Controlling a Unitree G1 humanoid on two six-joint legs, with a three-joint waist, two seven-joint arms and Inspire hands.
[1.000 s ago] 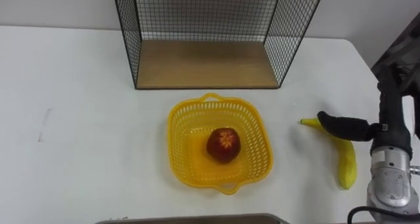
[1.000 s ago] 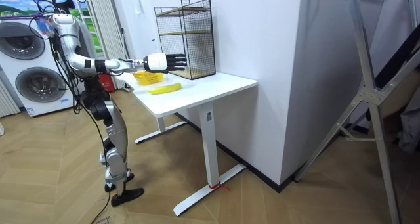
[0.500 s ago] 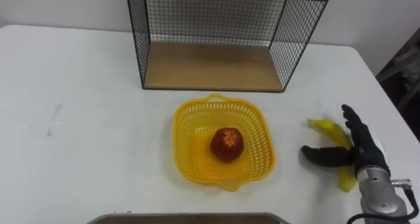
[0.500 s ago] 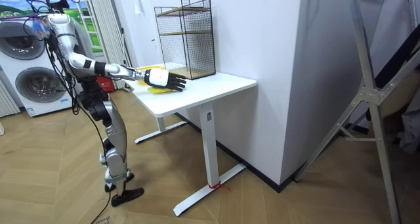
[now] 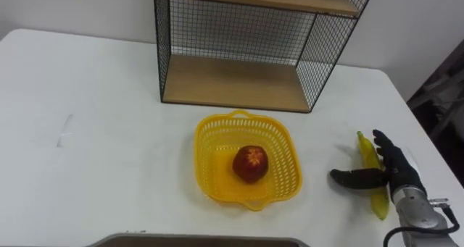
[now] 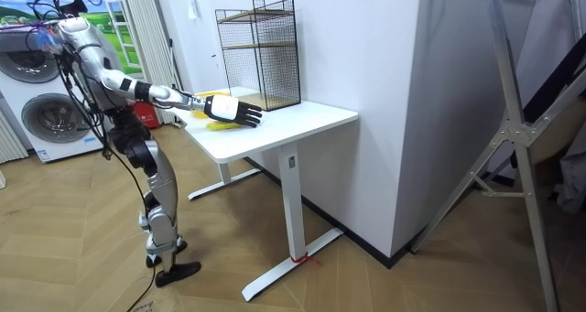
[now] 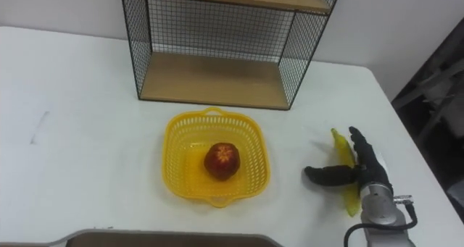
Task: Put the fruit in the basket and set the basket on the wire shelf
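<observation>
Right hand (image 5: 400, 177) spread over banana (image 5: 365, 148), hiding its middle.

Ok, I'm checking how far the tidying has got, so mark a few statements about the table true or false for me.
1. The apple lies in the yellow basket. True.
2. The banana is in the basket too. False: it lies on the table, to the right of the basket.
3. The right hand is at the banana, fingers straight. True.
4. The basket stands on the wire shelf. False: it stands on the table in front of the shelf.
</observation>
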